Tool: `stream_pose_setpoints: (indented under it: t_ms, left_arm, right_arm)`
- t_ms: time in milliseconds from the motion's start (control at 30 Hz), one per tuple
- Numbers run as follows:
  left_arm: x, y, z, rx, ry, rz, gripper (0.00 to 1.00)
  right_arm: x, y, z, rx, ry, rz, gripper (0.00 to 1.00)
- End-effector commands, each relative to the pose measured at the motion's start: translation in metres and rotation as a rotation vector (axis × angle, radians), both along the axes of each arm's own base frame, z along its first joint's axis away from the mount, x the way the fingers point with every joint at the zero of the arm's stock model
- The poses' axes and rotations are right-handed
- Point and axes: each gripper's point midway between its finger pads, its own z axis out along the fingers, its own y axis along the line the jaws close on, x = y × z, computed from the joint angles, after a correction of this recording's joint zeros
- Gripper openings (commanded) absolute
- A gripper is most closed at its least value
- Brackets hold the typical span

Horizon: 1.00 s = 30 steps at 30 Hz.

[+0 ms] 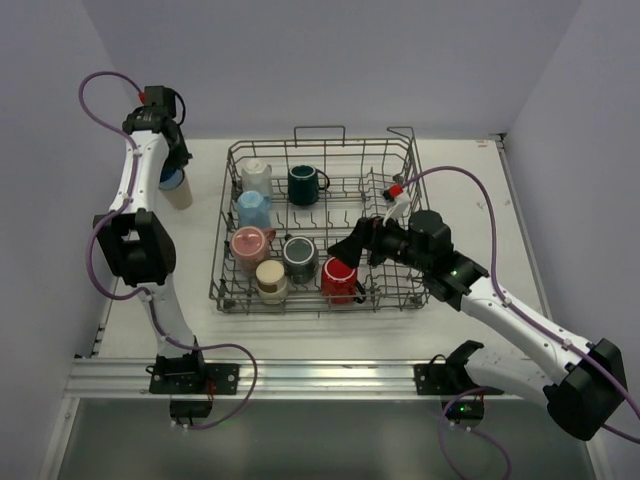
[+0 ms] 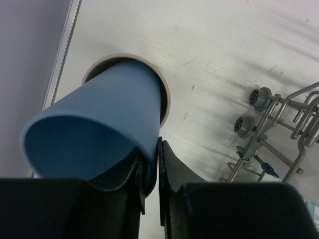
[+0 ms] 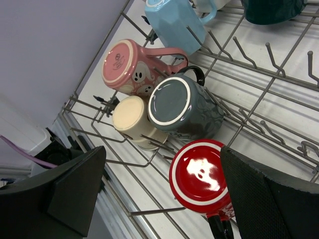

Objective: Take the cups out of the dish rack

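The left gripper point(image 2: 152, 164) pinches the rim wall of a blue cup point(image 2: 99, 124) between narrow jaws; the cup tilts out ahead of the fingers, its base nested in a beige cup point(image 2: 167, 97) that stands on the worktop point(image 2: 224, 50), with a corner of the dish rack point(image 1: 350, 205) off to the gripper's right. Above the rack, the right gripper point(image 3: 162, 164) hangs with jaws spread wide and holds nothing; a red cup point(image 3: 199, 177) sits base-up just beneath it, between the two fingers; beyond the fingertips stand a dark grey mug point(image 3: 174, 104), a cream cup point(image 3: 132, 117) and a pink mug point(image 3: 124, 62), all base-up; farther ahead are a light blue cup point(image 3: 172, 20) and a dark teal mug point(image 3: 271, 7).
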Motion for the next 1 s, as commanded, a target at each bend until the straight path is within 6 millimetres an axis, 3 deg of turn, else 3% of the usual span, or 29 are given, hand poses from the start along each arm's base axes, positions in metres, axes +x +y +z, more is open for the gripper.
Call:
stream_pose_setpoints:
  t_ms: [0, 67, 233, 467, 733, 833, 867, 933, 967]
  left_arm:
    - [0.014, 0.008, 0.018, 0.002, -0.066, -0.011, 0.20]
    - [0.014, 0.008, 0.015, -0.003, -0.062, -0.011, 0.26]
    - [0.019, 0.011, 0.014, -0.006, -0.070, -0.003, 0.29]
    - [0.025, 0.011, 0.033, -0.008, -0.131, -0.001, 0.36]
    - [0.017, -0.015, 0.117, -0.095, -0.405, -0.066, 0.55]
    - [0.003, -0.038, 0.152, -0.153, -0.531, -0.134, 0.58]
    - [-0.007, -0.056, 0.167, -0.187, -0.588, -0.190, 0.59]
    - [-0.019, -0.072, 0.178, -0.219, -0.641, -0.234, 0.61]
    - [-0.038, -0.089, 0.179, -0.253, -0.657, -0.279, 0.61]
  right_arm:
    - [0.005, 0.005, 0.021, 0.017, -0.052, 0.004, 0.99]
    - [0.005, 0.005, 0.022, 0.015, -0.054, 0.005, 0.99]
    - [0.006, 0.007, 0.023, 0.014, -0.055, 0.008, 0.99]
    - [0.005, 0.012, 0.026, 0.013, -0.062, 0.024, 0.99]
    - [0.000, 0.028, 0.036, -0.020, -0.096, 0.091, 0.99]
    - [-0.003, 0.038, 0.038, -0.054, -0.118, 0.119, 0.99]
    - [-0.002, 0.043, 0.043, -0.068, -0.138, 0.131, 0.99]
    - [-0.002, 0.046, 0.041, -0.097, -0.139, 0.134, 0.99]
    - [-0.001, 0.048, 0.041, -0.108, -0.146, 0.135, 0.99]
